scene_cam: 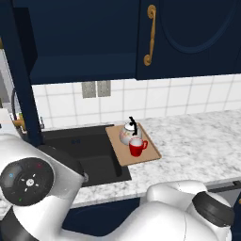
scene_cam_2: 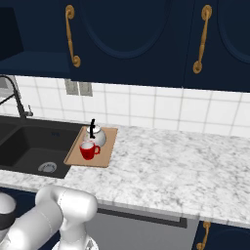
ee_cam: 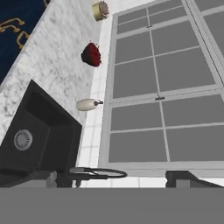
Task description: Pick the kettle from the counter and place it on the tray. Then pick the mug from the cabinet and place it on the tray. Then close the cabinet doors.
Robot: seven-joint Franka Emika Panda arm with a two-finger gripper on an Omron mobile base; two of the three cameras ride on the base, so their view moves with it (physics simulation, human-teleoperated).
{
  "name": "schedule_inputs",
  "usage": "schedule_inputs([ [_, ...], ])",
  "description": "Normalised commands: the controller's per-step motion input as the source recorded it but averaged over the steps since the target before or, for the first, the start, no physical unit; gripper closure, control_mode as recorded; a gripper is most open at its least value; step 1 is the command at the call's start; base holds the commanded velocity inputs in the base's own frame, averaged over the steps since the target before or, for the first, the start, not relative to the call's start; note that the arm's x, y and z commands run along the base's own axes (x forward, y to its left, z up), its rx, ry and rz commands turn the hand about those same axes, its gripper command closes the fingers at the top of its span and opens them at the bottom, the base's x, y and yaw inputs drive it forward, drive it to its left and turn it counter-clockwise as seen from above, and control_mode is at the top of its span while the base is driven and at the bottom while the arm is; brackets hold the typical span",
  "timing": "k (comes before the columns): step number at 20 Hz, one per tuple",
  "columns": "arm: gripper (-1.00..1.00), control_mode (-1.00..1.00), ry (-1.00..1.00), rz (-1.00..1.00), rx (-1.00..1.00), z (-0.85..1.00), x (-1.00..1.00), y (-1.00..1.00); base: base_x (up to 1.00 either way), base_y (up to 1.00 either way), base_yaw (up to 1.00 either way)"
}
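Observation:
The white-silver kettle (scene_cam: 127, 133) (scene_cam_2: 96, 136) and the red mug (scene_cam: 137, 147) (scene_cam_2: 88, 150) stand side by side on the wooden tray (scene_cam: 146, 156) (scene_cam_2: 107, 148), which lies on the speckled counter (scene_cam: 197, 136) (scene_cam_2: 166, 166) beside the sink. Above them the navy cabinet (scene_cam: 84, 42) (scene_cam_2: 29, 56) shows a dark open half. One cabinet door (scene_cam: 21, 84) stands swung out at the left; the other (scene_cam: 188, 37) (scene_cam_2: 122, 39) is shut. My gripper (ee_cam: 113, 181) is open with nothing between its fingertips (ee_cam: 188, 179), and it faces the sink and a window.
The black sink (scene_cam: 89, 150) (scene_cam_2: 29, 146) (ee_cam: 35, 131) lies left of the tray, with a faucet (scene_cam_2: 14, 97) (ee_cam: 96, 174) behind it. In the hand view a soap bottle (ee_cam: 87, 104), a red item (ee_cam: 92, 54) and a tan pot (ee_cam: 99, 11) stand along the wall.

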Motion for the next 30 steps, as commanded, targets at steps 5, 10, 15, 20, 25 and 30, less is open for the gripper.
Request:
schedule_inputs([
  [5,-1.00,-1.00,0.03,-0.05,0.00,0.00,0.38,-0.43,0.00,0.00,0.00],
  [10,-1.00,-1.00,0.00,-0.05,0.00,-0.01,0.40,-0.45,0.00,0.00,0.00],
  [15,-1.00,-1.00,0.00,-0.08,0.00,0.00,0.50,-0.41,0.00,0.00,0.00],
  [20,-1.00,-1.00,0.00,-0.10,0.00,0.00,0.48,-0.45,0.00,0.00,0.00],
  [25,-1.00,-1.00,0.02,-0.14,0.00,0.00,0.47,-0.54,0.00,0.00,0.00],
  [30,-1.00,-1.00,0.12,-0.16,0.00,0.02,0.48,-0.64,0.00,0.00,0.00],
])
